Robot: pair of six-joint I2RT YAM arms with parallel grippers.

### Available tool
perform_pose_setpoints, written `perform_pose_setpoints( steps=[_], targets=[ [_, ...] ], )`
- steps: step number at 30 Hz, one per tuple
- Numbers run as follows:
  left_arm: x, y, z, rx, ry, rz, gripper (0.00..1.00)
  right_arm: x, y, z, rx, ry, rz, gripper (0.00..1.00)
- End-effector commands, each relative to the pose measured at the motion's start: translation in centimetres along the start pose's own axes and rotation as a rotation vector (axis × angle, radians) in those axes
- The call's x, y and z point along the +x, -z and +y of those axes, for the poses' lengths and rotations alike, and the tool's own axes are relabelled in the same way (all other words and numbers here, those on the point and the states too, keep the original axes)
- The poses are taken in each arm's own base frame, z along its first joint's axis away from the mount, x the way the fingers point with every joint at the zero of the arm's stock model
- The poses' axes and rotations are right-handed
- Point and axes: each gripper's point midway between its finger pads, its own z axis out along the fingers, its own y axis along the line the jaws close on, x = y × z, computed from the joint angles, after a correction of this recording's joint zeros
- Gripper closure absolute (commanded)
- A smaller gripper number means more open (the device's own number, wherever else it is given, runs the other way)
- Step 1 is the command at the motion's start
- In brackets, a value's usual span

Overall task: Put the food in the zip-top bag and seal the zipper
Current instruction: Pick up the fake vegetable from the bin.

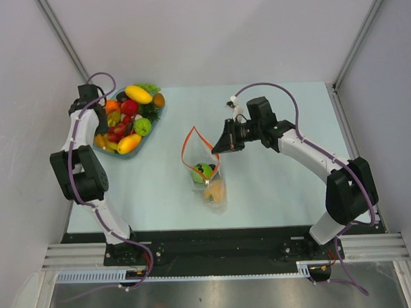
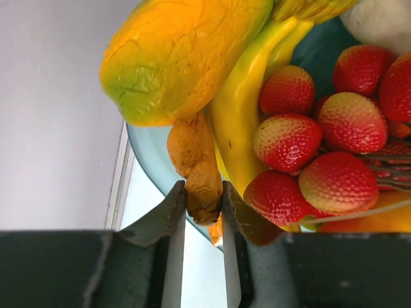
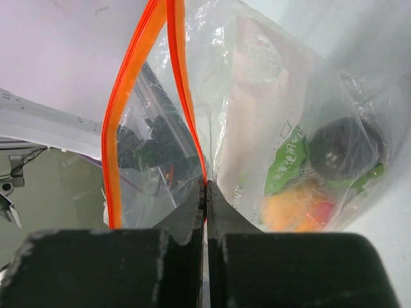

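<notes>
Looking down from the overhead camera, I am seeing the zip-top bag (image 1: 210,184) lying near the middle of the pale table (image 1: 281,192). Its mouth is turned toward the far edge and the zipper (image 1: 189,146) is standing open in a loop. The right gripper (image 1: 219,148) is pinching the bag's rim on the side nearest its own arm. On its wrist feed the jaws are pressed fully together with the orange strip and clear film caught between them, so it is gripping the bag at the zipper. Some food is already sitting inside the bag: a green piece (image 1: 201,172) with a dark piece (image 3: 343,151) against it, and an orange piece (image 1: 216,191) lower down toward the closed end.

The other food is sitting heaped in the bluish dish (image 2: 151,154) at the far left corner of the table, well apart from the bag. The left gripper (image 2: 203,196) is hanging over the near-left rim of that dish. On its wrist feed the jaws are standing narrowly apart and pressing on both sides of a lumpy tan-orange piece (image 2: 192,151). That piece is lying at the dish's edge under a big yellow-orange mango (image 2: 180,51) and beside a banana (image 2: 241,119). A cluster of lychees (image 2: 289,141) is resting just beside the banana. I cannot tell whether the tan piece is lifted off the dish or resting on it.
</notes>
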Motion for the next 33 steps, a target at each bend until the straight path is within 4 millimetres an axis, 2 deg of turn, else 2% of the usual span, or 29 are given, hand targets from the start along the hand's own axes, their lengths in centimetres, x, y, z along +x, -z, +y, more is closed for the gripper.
perform_pose_setpoints(
  steps=[1, 6, 8, 14, 18, 19, 21, 22, 24, 25, 26, 28, 30, 31, 32, 33],
  targets=[
    [-2.5, 2.8, 0.2, 0.020, 0.038, -0.052, 0.78, -0.7, 0.1, 0.7, -0.028, 0.027, -0.019, 1.00],
    [-2.9, 5.4, -0.3, 0.072, 0.069, -0.040, 0.97, -0.7, 0.1, 0.8, -0.033, 0.021, -0.021, 1.00],
    [-2.6, 6.1, -0.4, 0.088, 0.064, -0.019, 1.00, -0.8, 0.1, 0.8, -0.036, 0.023, -0.023, 1.00],
    [-2.3, 8.9, -0.2, 0.115, 0.095, -0.005, 1.00, -0.8, 0.3, 1.0, -0.037, 0.031, -0.029, 1.00],
    [-2.9, 12.7, -0.5, 0.174, 0.094, -0.060, 1.00, -0.8, 0.4, 1.0, -0.035, 0.030, -0.032, 1.00],
    [-3.5, 14.8, -0.7, 0.212, 0.093, -0.109, 1.00, -0.8, 0.4, 1.1, -0.038, 0.033, -0.033, 1.00],
    [-4.2, 17.3, -1.6, 0.270, 0.069, -0.171, 1.00, -0.9, 0.4, 1.2, -0.040, 0.035, -0.034, 1.00],
    [-4.6, 19.8, -2.7, 0.356, 0.058, -0.227, 1.00, -0.9, 0.4, 1.3, -0.042, 0.036, -0.035, 1.00],
    [-4.7, 23.0, -4.8, 0.471, 0.024, -0.285, 1.00, -0.9, 0.4, 1.4, -0.044, 0.038, -0.037, 1.00],
    [-4.5, 25.8, -6.1, 0.573, -0.020, -0.337, 1.00, -1.0, 0.5, 1.5, -0.045, 0.041, -0.039, 1.00],
    [-4.2, 27.7, -7.8, 0.659, -0.051, -0.360, 1.00, -1.0, 0.5, 1.5, -0.043, 0.041, -0.039, 1.00],
    [-3.5, 30.4, -9.8, 0.764, -0.088, -0.386, 1.00, -1.1, 0.6, 1.8, -0.048, 0.047, -0.046, 1.00],
    [-2.0, 34.6, -12.9, 0.926, -0.133, -0.400, 1.00, -1.2, 0.7, 2.0, -0.051, 0.054, -0.055, 1.00],
    [-1.0, 35.2, -14.1, 0.981, -0.145, -0.377, 1.00, -1.4, 0.8, 2.2, -0.054, 0.059, -0.061, 1.00],
    [0.4, 37.2, -15.6, 1.059, -0.168, -0.367, 1.00, -1.3, 0.7, 2.3, -0.055, 0.056, -0.058, 1.00],
    [1.1, 37.9, -16.4, 1.095, -0.189, -0.367, 1.00, -1.2, 0.6, 2.4, -0.059, 0.058, -0.055, 1.00]
  ],
)
